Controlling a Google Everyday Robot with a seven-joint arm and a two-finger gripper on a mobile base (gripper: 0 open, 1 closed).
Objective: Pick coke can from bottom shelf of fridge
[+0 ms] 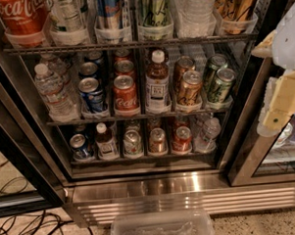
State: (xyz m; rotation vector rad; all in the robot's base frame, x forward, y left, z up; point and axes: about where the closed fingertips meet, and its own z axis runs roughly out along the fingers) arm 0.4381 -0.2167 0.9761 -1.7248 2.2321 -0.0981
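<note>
Jaws on the gripper [284, 98], which hangs at the right edge beside the open fridge [140, 186], are apart, and the coke can [182, 139] stands untouched on the bottom shelf [95, 162], well apart from it, so reach, grasp and lift are all left to do.

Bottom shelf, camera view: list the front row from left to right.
blue can → white-capped bottle → silver can → dull can → coke can → clear water bottle. The hand hangs farther right, higher up.
</note>
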